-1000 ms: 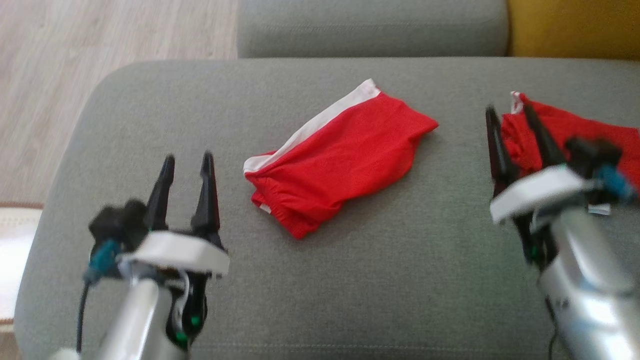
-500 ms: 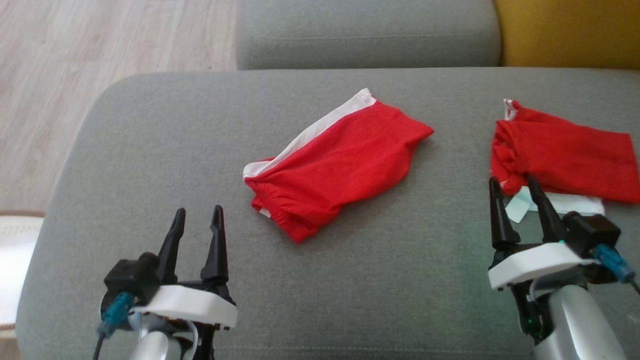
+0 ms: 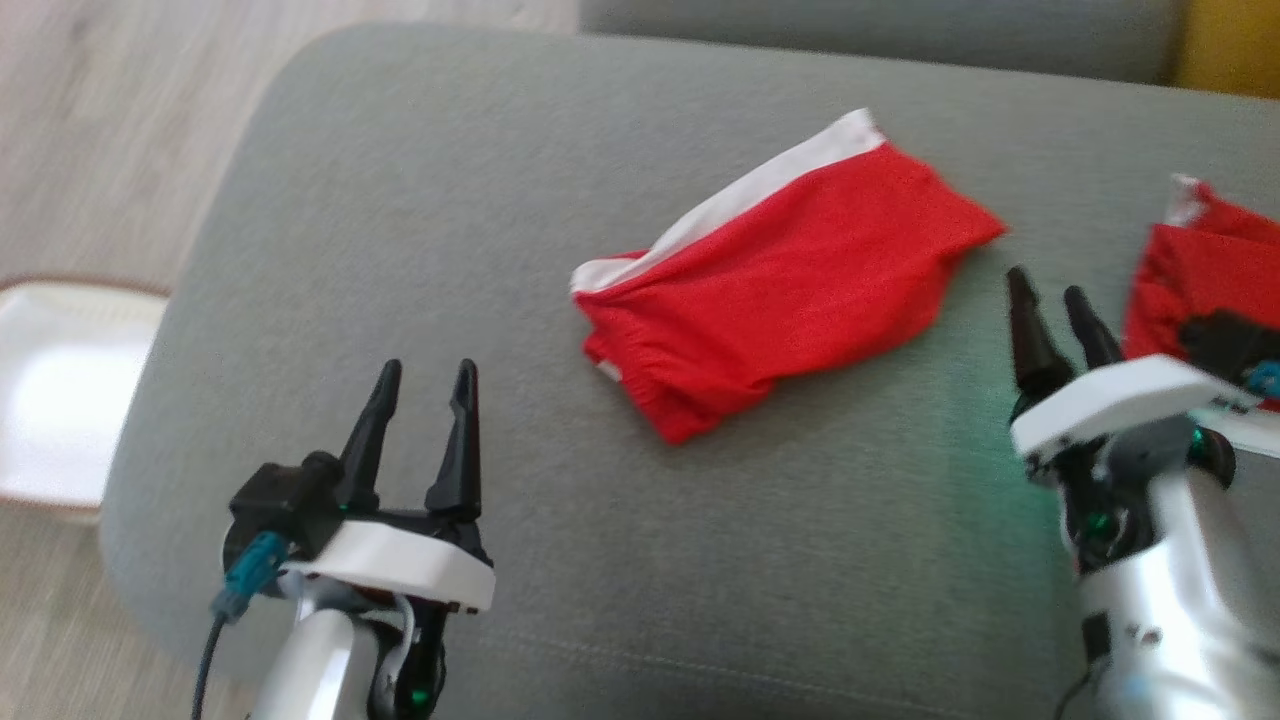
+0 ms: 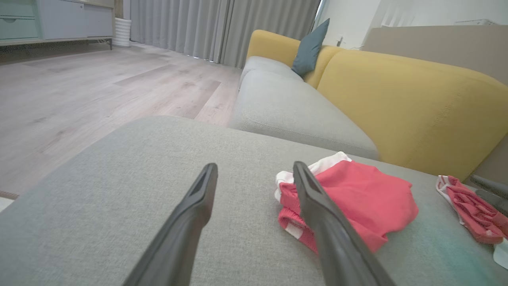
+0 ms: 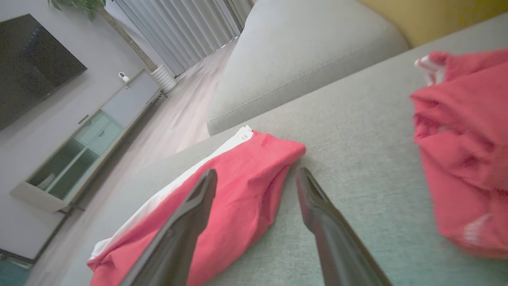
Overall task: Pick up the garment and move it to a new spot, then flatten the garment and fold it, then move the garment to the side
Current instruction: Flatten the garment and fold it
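A folded red garment with a white side stripe lies flat in the middle of the grey cushion. A second red garment lies rumpled at the cushion's right side. My left gripper stands open above bare cushion, to the left of the folded garment and nearer than it. My right gripper is open and empty over the gap between the two garments. The left wrist view has the left gripper with the folded garment just to its right. The right gripper points at that garment's right end.
A white tray sits on the wooden floor left of the cushion. Beyond the cushion is a grey sofa seat with a yellow back. Bare cushion stretches along the near edge and the left side.
The head camera has swung, shifting the whole picture right and up. My right gripper has drawn back off the right-hand garment and now sits left of it. Both grippers stayed open.
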You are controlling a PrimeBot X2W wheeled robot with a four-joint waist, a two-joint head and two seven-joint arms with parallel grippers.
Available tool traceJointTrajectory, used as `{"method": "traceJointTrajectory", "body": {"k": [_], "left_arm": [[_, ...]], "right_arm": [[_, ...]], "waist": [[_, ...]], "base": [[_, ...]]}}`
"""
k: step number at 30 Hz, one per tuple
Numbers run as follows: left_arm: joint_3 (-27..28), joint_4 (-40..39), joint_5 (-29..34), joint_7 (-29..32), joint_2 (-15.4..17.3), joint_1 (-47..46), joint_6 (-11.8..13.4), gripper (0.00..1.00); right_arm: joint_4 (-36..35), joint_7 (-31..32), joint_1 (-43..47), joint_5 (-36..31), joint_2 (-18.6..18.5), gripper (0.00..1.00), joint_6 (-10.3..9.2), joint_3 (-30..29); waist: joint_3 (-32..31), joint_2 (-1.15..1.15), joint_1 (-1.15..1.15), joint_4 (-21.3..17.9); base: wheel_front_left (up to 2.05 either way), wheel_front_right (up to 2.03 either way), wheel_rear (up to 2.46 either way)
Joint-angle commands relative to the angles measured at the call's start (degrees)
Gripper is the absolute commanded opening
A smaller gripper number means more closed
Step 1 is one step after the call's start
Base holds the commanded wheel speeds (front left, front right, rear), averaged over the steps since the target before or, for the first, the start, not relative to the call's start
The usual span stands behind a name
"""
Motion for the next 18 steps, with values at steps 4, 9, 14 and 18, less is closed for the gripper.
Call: {"method": "traceJointTrajectory", "body": {"k": [4,9,14,18], "left_arm": [[-0.1,-1.3,-1.2,-0.3,0.0,-3.9,0.1,1.0],[-1.1,-1.5,-2.1,-0.3,0.0,-5.1,0.4,1.0],[-1.7,-1.8,-2.9,-0.3,0.0,-5.9,0.8,1.0],[-2.3,-2.0,-3.4,-0.3,0.0,-6.4,1.1,1.0]], "right_arm": [[6.6,3.9,-9.0,3.9,0.1,1.0,-0.04,-3.6],[13.4,5.3,-14.1,2.2,0.1,1.0,-0.04,-7.5],[21.6,6.4,-19.1,-3.6,0.1,1.0,-0.04,-12.9],[27.0,6.6,-22.5,-10.8,0.1,1.0,-0.04,-19.0]], "waist": [[4.6,0.0,0.0,5.8],[5.9,0.0,0.0,8.1],[7.1,0.0,0.0,9.9],[8.0,0.0,0.0,10.8]], "base": [[0.0,0.0,0.0],[0.0,0.0,0.0],[0.0,0.0,0.0],[0.0,0.0,0.0]]}}
